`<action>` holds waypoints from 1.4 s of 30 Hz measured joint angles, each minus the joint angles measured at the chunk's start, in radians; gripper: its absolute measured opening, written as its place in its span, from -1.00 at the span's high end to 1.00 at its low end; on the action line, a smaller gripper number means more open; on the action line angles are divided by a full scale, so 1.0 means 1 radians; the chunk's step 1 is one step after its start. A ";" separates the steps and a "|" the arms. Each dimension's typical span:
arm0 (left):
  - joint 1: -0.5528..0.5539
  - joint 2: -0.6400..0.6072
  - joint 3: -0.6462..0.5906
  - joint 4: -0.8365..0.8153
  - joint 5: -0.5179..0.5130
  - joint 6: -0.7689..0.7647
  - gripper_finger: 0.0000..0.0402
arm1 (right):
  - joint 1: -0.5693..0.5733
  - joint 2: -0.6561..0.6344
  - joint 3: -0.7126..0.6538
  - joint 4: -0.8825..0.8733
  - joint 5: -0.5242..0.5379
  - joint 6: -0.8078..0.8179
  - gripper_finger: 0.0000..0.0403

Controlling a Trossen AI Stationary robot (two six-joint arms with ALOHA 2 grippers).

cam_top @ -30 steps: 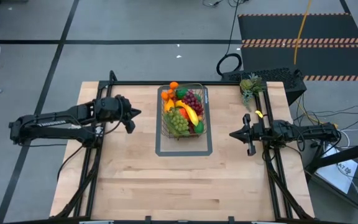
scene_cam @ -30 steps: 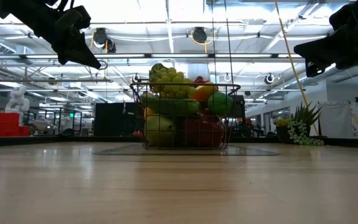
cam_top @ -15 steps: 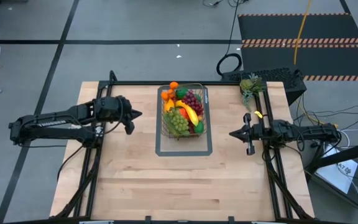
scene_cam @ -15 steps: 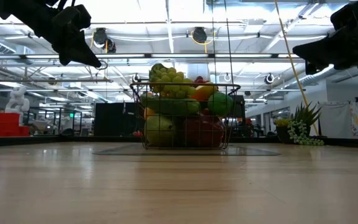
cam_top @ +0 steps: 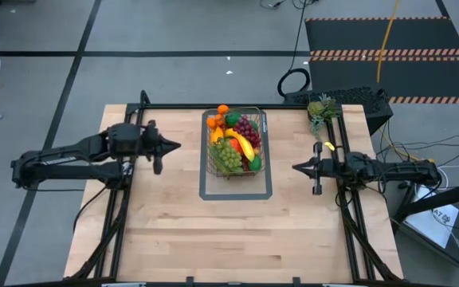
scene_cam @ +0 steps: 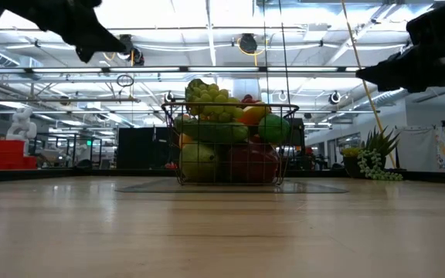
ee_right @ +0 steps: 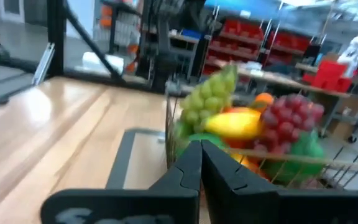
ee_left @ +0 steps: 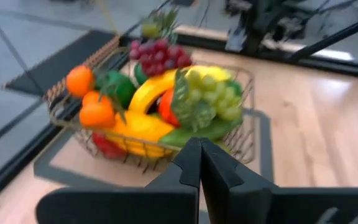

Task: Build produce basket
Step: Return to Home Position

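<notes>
The wire-mesh basket [cam_top: 234,144] stands on the table inside a flat grey rectangular outline [cam_top: 236,191], at the far middle. It is heaped with produce: green grapes [cam_top: 227,155], a yellow banana [cam_top: 245,146], purple grapes [cam_top: 247,127], oranges [cam_top: 216,121]. My left gripper [cam_top: 177,146] hovers left of the basket, shut and empty, high above the table, pointing toward the basket. My right gripper [cam_top: 295,168] hovers right of the basket, shut and empty, pointing level at it. Both wrist views show the filled basket [ee_left: 154,118] [ee_right: 253,146] beyond shut fingers.
A small green plant [cam_top: 322,110] stands at the table's far right corner. Black frame rails [cam_top: 213,107] run along the far edge and both sides. Bare wood lies across the near half of the table [cam_top: 229,239].
My left gripper has risen and drawn back a little toward the table's left edge, tipping up toward level. My right gripper has rolled about its own axis in place. The basket and produce have stayed still.
</notes>
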 joint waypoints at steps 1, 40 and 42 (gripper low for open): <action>-0.011 -0.022 -0.005 0.001 0.000 0.005 0.99 | 0.000 0.000 0.000 0.016 0.002 0.000 1.00; -0.312 -0.311 -0.504 0.420 -0.063 0.002 1.00 | 0.000 0.000 0.000 0.099 -0.006 0.001 1.00; -0.320 -0.318 -0.519 0.425 -0.063 0.001 1.00 | 0.000 0.000 0.000 0.100 -0.006 0.001 1.00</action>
